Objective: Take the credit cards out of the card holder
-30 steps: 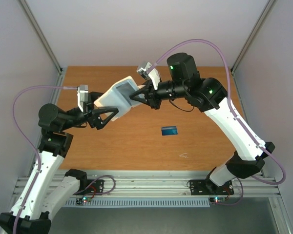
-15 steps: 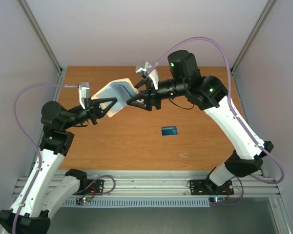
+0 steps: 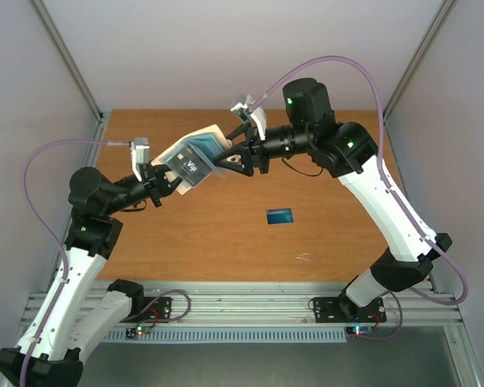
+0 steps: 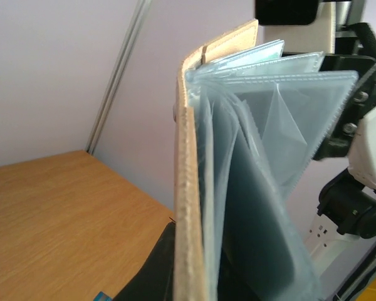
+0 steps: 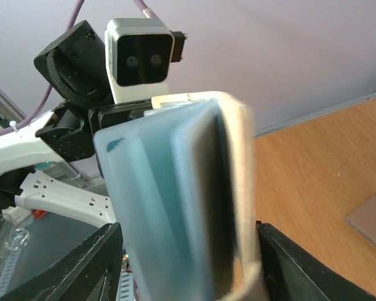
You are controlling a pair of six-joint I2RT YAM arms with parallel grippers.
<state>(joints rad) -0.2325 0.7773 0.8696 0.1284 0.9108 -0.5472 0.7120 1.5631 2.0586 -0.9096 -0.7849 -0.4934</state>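
The card holder (image 3: 195, 156) hangs in mid-air over the back left of the table, fanned open. Its beige rim (image 4: 188, 188) and clear sleeves (image 4: 269, 138) fill the left wrist view. A black card with white marks (image 3: 192, 169) shows in one sleeve, and teal (image 3: 203, 146) shows beside it. My left gripper (image 3: 168, 179) (image 4: 195, 266) is shut on the holder's near end. My right gripper (image 3: 226, 159) (image 5: 188, 257) stands open, its fingers (image 5: 81, 263) on either side of the holder's far end (image 5: 175, 200). A blue card (image 3: 281, 215) lies flat on the table.
The wooden table (image 3: 226, 242) is enclosed by pale walls on three sides. A mauve-brown pouch (image 5: 371, 219) lies on the table at the right wrist view's edge. The left wrist camera (image 5: 141, 59) sits just behind the holder. A small white scrap (image 3: 304, 258) lies near the front.
My left gripper closed on the holder and my right gripper let go and opened. The holder then turned and fanned, so the black card faces up.
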